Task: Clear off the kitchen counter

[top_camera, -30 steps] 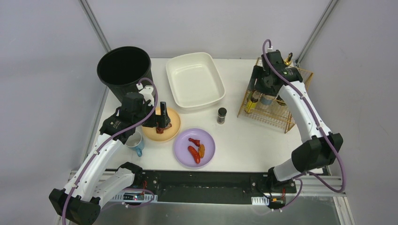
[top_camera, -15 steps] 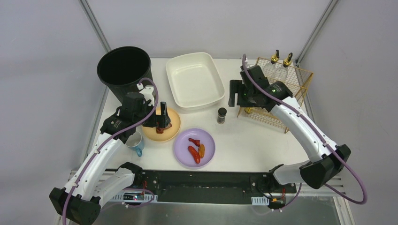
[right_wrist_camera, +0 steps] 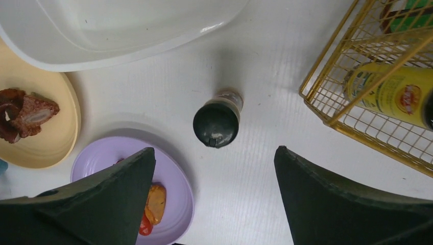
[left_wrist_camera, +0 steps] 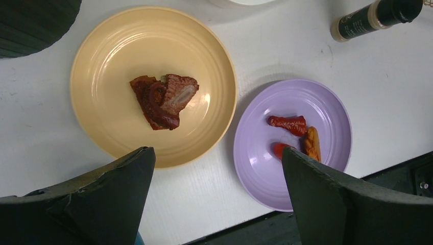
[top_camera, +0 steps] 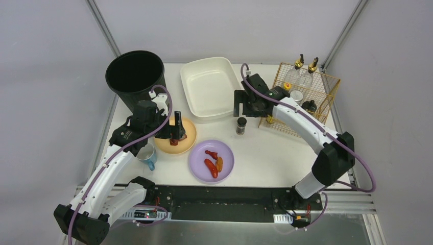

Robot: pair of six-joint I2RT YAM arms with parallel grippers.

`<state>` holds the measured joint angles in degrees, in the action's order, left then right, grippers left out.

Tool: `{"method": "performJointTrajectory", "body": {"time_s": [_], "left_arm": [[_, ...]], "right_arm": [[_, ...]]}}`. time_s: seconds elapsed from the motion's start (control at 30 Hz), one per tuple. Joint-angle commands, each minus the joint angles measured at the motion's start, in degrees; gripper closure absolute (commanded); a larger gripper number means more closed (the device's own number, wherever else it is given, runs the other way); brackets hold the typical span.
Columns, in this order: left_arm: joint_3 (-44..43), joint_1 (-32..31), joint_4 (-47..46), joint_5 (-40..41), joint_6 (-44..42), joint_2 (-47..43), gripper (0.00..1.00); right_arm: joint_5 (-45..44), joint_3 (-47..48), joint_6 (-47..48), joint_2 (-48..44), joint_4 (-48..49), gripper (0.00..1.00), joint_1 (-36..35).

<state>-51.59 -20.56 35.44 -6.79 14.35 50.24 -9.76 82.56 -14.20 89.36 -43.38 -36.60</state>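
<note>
The right arm had just swung away from the gold wire rack (top_camera: 327,80) at the far right. It now hung over the small glass spice jar with the dark cap (right_wrist_camera: 216,124). The jar stood upright on the large flat white rectangular worktop (top_camera: 275,153), between the white rectangular basin (top_camera: 212,87) and the round purple plastic plate (left_wrist_camera: 316,109). The right gripper (right_wrist_camera: 214,150) had spread wider on the way across. Its jaws stood well apart, one to each side of the jar as seen from the wrist, touching nothing and holding nothing. To me that meant the business at the rack was finished and the jar was next to go.

The left gripper (left_wrist_camera: 217,150) had not stirred. Fully spread and empty, it hovered above the round yellow plate (left_wrist_camera: 117,66) with its piece of browned meat (left_wrist_camera: 163,99).

The worktop was far from cleared. The jar, both plates with their food and a pale blue cup (top_camera: 148,154) were all sitting on it.
</note>
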Motion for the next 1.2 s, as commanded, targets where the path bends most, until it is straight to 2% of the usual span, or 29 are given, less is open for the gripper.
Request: {"method": "performJointTrajectory", "body": {"time_s": [0.0, 0.3, 0.53, 0.67, 0.77, 0.93, 1.17], "left_arm": [[-1.14, 0.17, 0.07, 1.26, -0.02, -0.76, 0.0], [-0.98, 0.17, 0.07, 1.36, -0.09, -1.11, 0.0], [-1.08, 0.16, 0.07, 1.01, -0.18, -0.78, 0.0], [-1.1, 0.17, 0.04, 0.84, -0.18, -0.67, 0.0], [-1.19, 0.16, 0.07, 0.74, -0.2, -0.58, 0.0], [-1.22, 0.16, 0.11, 0.64, -0.14, -0.44, 0.0], [-1.25, 0.17, 0.09, 0.07, -0.11, 0.01, 0.0]], "right_arm": [[-0.24, 0.46, -1.88, 3.92, 3.2, 0.1, -0.44], [-1.2, 1.83, -1.84, 10.16, 2.96, 0.1, -1.18], [-2.76, 1.81, -1.45, 12.46, 2.37, 0.2, -2.0], [-3.02, 1.8, -1.27, 12.93, 2.18, 0.35, -2.4], [-3.53, 1.9, -1.23, 13.16, 1.94, 0.52, -2.67], [-4.77, 2.51, -1.08, 12.23, 0.87, 0.75, -3.24], [-4.93, 4.12, -1.42, 7.11, -0.94, 0.8, -3.96]]}}
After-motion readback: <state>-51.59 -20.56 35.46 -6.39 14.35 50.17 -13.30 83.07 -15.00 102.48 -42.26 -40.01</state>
